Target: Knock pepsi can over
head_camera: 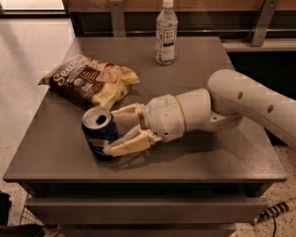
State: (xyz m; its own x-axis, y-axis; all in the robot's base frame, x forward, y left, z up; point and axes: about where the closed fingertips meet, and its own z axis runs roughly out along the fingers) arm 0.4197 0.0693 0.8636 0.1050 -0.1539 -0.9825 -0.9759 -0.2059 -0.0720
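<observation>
Camera view shows the robot's gripper [112,132] low over the grey table [214,159], left of centre in the frame. Its two pale fingers [133,143] are clamped around the pepsi can [98,135]. One finger lies behind the can's upper side and the other runs along its lower front. The can sits near the table's lower-left edge and appears to lean, with its open silver top turned toward the upper left. The white arm [251,102] reaches in from the right edge of the frame.

A crumpled chip bag [89,80] lies just above and left of the can. A clear bottle [166,33] stands well apart at the top centre.

The can is not yet lying on its side, so the knock seems to be under way. Doing it well likely calls for tipping the can leftward across the bare surface. The push should stay above the can's middle so it topples and does not slide. It should also stay short enough that the can does not roll off the near edge.
</observation>
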